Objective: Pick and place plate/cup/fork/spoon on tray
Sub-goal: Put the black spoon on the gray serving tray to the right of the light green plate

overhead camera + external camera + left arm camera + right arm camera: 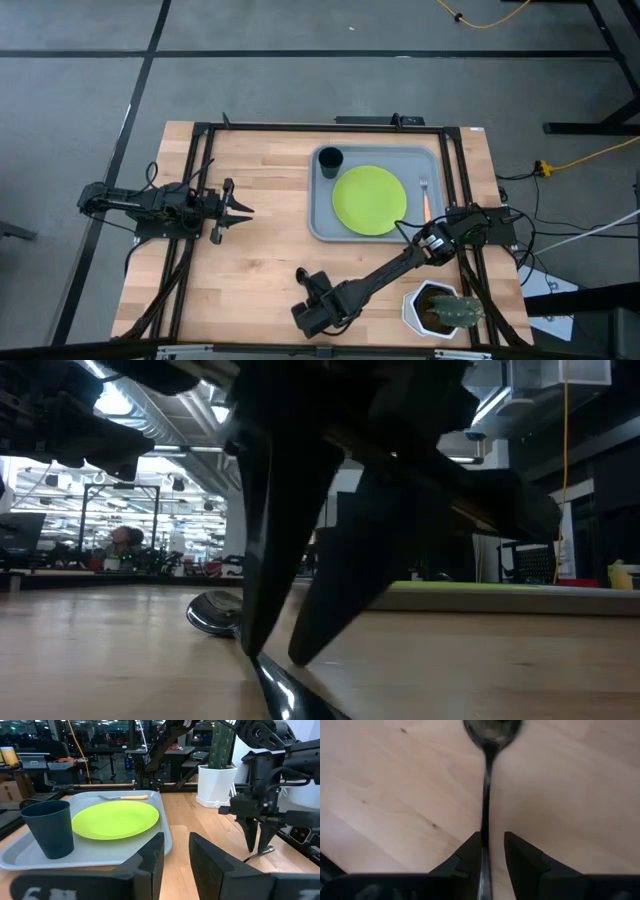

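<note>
— Fingers (470, 851) of the right gripper (491, 851) are seen straddling the spoon (489, 750), one on each side of its thin handle. Are they clamped on it?

— Not quite, it seems. A narrow gap is left on one side of the handle in the right wrist view, so the fingers are judged to be apart and only partly closed round it. The tips are planted low on the bench (250, 260) in the low view, and the spoon's bowl (215, 613) is seen resting flat on the wood.

— Where is that, relative to the tray (322, 222)?

— Well apart from it, near the bench's front edge, with the right arm stretched across from its base. The plate (370, 199), the cup (330, 159) and the fork (424, 196) are already held by the tray: the cup in a corner, the fork along the rim beside the plate.

— So the spoon is the last piece, and the grasp is the step in hand?

— That is the reading. What is called for next is a full closing on the handle, then a lift clear of the wood before any carry toward the tray. A thin, flat handle may slip or pivot if pinched off-centre.

— And the left gripper (240, 211)?

— It is parked over the bench's left side, fingers spread, well away from everything.
</note>
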Robot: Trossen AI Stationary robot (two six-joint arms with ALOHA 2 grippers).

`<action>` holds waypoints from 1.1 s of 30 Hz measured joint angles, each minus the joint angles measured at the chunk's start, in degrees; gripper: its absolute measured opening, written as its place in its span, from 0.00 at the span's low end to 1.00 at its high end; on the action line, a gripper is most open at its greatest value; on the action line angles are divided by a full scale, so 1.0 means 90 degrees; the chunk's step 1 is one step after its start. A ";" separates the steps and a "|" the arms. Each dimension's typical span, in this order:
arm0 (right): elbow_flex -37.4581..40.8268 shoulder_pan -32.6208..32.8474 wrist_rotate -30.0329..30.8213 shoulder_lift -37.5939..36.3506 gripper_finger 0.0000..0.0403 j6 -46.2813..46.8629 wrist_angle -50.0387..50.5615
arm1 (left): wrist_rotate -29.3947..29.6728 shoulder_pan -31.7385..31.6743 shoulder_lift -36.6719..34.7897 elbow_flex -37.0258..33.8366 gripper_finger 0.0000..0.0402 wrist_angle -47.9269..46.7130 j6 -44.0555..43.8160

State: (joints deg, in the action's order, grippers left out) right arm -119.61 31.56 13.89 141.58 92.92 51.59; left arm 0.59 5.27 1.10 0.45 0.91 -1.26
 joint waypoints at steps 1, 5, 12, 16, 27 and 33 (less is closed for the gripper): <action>0.0000 -0.0003 -0.0005 0.0000 0.22 -0.0047 -0.0050 | 0.0000 0.0000 0.0000 -0.0002 0.21 0.0000 0.0000; 0.0000 -0.0048 -0.0009 0.0034 0.22 -0.0198 -0.0175 | -0.0001 0.0001 0.0000 0.0000 0.21 0.0000 0.0000; 0.0000 -0.0128 -0.0023 0.0046 0.22 -0.0211 -0.0214 | -0.0001 0.0001 0.0000 -0.0002 0.21 0.0000 0.0000; 0.0000 -0.0163 -0.0191 0.0056 0.22 -0.0208 -0.0216 | -0.0001 0.0000 0.0000 -0.0002 0.21 0.0000 0.0000; -0.0036 -0.0281 -0.0720 0.0253 0.22 -0.0189 -0.0054 | -0.0001 0.0000 0.0000 -0.0001 0.21 0.0000 0.0000; -0.0029 -0.0276 -0.0617 0.0255 0.22 -0.0206 -0.0022 | -0.0001 0.0001 0.0000 0.0000 0.21 0.0000 0.0000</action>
State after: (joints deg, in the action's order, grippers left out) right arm -119.87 29.08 8.34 143.87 91.07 51.40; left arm 0.58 5.28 1.10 0.44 0.91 -1.26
